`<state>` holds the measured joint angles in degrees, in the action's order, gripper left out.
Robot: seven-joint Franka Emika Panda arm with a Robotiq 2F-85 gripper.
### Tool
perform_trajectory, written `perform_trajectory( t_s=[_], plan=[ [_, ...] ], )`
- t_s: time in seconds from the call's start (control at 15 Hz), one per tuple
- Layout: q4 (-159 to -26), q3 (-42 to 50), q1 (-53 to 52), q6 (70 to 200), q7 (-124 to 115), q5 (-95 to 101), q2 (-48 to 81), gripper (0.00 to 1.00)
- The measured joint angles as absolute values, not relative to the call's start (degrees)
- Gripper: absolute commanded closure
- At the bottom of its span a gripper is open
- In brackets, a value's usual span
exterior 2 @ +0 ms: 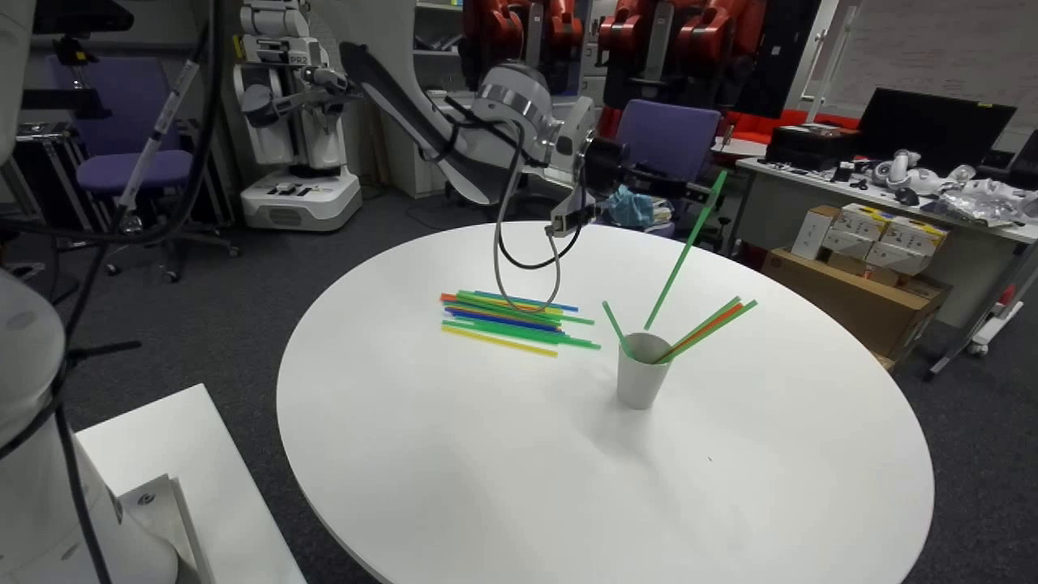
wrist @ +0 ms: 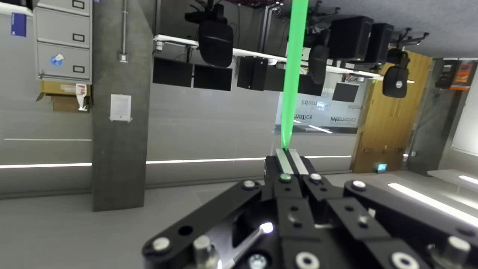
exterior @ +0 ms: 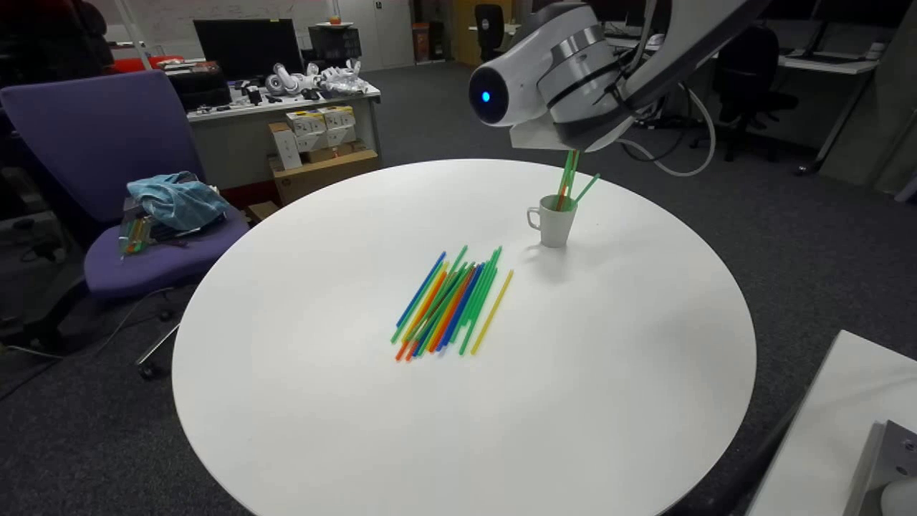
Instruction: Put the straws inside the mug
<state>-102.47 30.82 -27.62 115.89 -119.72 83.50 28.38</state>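
Note:
The small white mug [exterior: 554, 228] stands upright on the round white table and shows in both exterior views [exterior 2: 639, 385]. Several green straws and an orange one [exterior 2: 707, 331] lean out of it. My gripper [exterior 2: 705, 193] is above the mug; in an exterior view the arm hides it. In the wrist view the gripper [wrist: 286, 157] is shut on the top end of a green straw [wrist: 293, 63]. This held straw [exterior 2: 683, 258] hangs tilted, its lower end at the mug's mouth; I cannot tell whether it is inside. A loose pile of straws [exterior: 455, 308] lies on the table [exterior 2: 511, 319].
The round white table [exterior: 301, 401] has its curved edge close behind the mug. A purple chair [exterior: 114, 143] with a blue cloth stands beside it. A cable loop [exterior 2: 496, 268] hangs from the arm, in front of the pile in an exterior view.

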Motion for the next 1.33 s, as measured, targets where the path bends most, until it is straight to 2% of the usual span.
perform_trajectory(
  t_s=[0.27, 0.47, 0.8, 1.33],
  plan=[
    [-103.3, 16.2, -16.7, 109.1, -121.1, 86.5, 29.0, 1.0],
    [-103.7, 10.5, -11.7, 108.0, -121.2, 87.3, 29.6, 1.0],
    [-103.8, 6.4, -7.4, 108.0, -121.2, 87.4, 29.7, 1.0],
    [-102.9, 5.1, -5.9, 108.0, -121.3, 87.6, 28.6, 1.0]
  ],
)
